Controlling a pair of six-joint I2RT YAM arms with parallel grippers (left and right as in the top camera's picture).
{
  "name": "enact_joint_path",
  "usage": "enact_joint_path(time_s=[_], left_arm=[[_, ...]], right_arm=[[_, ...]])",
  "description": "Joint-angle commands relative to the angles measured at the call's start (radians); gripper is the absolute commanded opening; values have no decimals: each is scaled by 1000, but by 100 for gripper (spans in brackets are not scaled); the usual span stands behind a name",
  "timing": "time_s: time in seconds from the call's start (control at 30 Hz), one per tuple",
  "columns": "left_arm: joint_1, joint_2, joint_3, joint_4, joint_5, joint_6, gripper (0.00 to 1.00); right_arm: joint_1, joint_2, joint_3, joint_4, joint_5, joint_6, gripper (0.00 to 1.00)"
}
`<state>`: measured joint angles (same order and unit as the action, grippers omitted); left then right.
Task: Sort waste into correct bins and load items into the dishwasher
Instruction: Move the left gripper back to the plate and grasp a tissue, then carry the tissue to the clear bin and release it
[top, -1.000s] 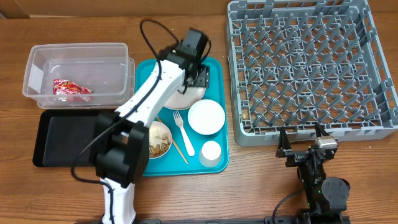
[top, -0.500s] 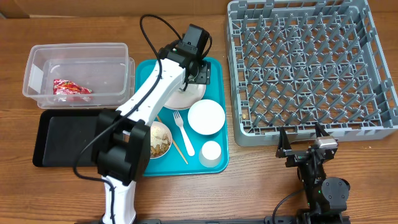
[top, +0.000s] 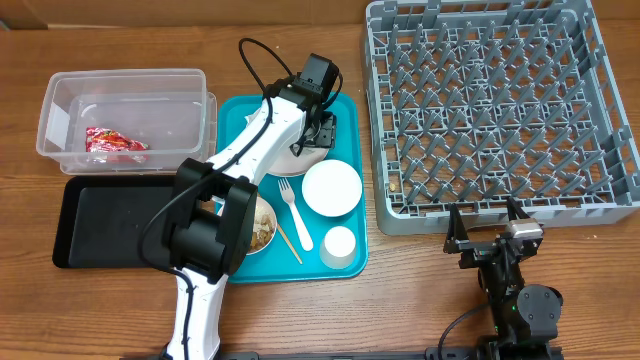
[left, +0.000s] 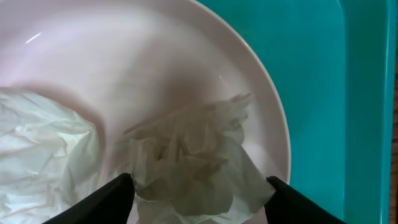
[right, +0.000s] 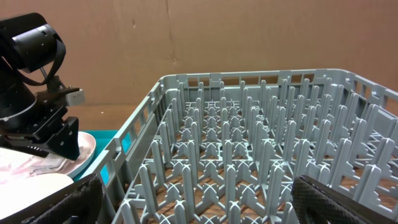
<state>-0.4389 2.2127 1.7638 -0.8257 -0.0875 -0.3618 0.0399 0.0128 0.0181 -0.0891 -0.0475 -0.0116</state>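
Jaws spread either side of a crumpled napkin on the plate, the left gripper looked set to bin it; the right gripper sat open, empty.

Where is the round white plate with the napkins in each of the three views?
Overhead: plate in the upper part of the teal tray, partly under the left arm.
Left wrist: plate fills most of the picture, tray at right.
Right wrist: plate rim at lower left, beside the tray.
Shared landmark: the teal tray.
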Motion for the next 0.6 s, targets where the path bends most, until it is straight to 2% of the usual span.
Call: enact_joint_path(time_s=[0.0,0.23,0.43,0.57], left_arm=[[-1,3,-10,0,-8,18,66],[-1,3,-10,12,-9,18,47],[-1,3,-10,18,-9,18,43],[-1,3,-10,19,-9,18,33]], right_arm=[[-2,-10,-10,8,1,-4,100],[-2,-10,-10,8,1,-4,100],[-2,-10,-10,8,1,-4,100],[-2,-10,-10,8,1,-4,100]])
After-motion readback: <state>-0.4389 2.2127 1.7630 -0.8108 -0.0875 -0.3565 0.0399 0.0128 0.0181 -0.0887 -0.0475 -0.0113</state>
